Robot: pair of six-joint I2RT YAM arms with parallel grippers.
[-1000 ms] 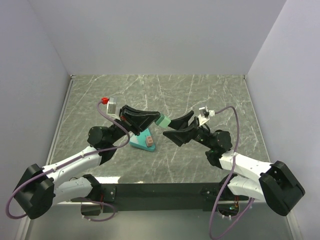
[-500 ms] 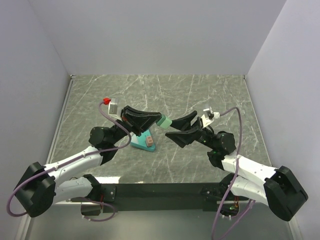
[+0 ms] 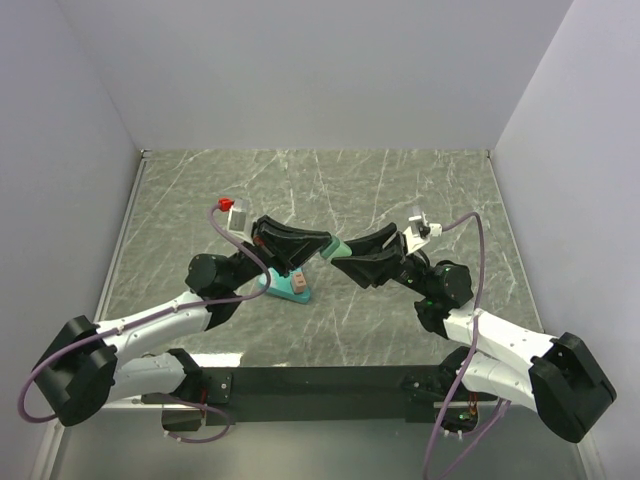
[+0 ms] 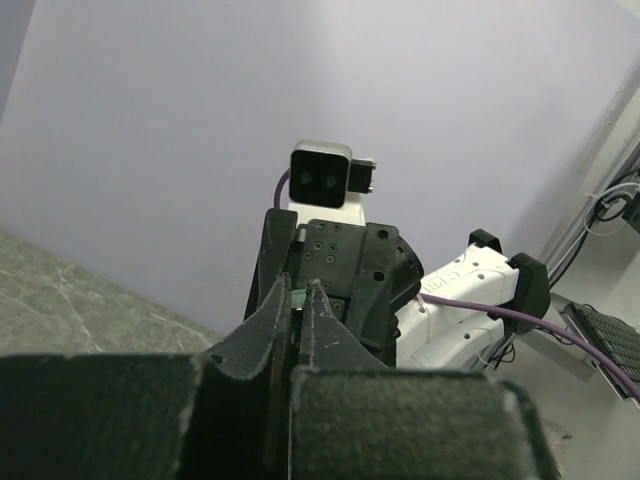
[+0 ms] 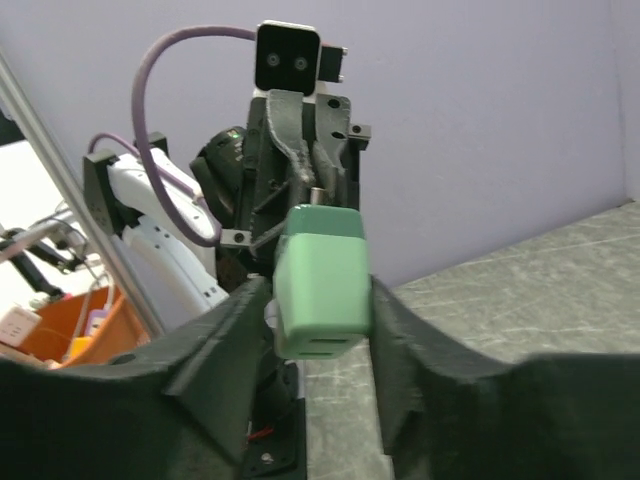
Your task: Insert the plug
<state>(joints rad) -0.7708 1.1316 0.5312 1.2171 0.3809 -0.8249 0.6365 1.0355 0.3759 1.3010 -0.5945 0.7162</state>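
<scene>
Plug (image 3: 336, 248) is hanging in mid-air over the middle of the table (image 3: 420, 180), and it's between your two grippers. It's showing as a green blocky body. In the right wrist view it's sitting square between the fingers (image 5: 225, 340).

Your right gripper (image 3: 346, 259) is reaching in from the right. Its jaws are at a medium width and closing on both side faces of the plug, but it's not gripping the body yet.

Your left gripper (image 3: 320, 243) is reaching in from the left. Its jaws are standing narrow, almost touching, and pinching the plug's left end. In the left wrist view you're getting only a green sliver between the fingertips. You can't tell which part of the plug is being pinched.

A teal socket block (image 3: 290, 287) with a pinkish insert is lying on the table, near and left of the plug. It's sitting under the left gripper, partly hidden by the left arm (image 3: 160, 320), and the plug isn't touching it.

Purple cables (image 3: 240, 262) are looping off each wrist. Pale walls (image 3: 300, 70) are boxing in the table on the left, far and right sides.
</scene>
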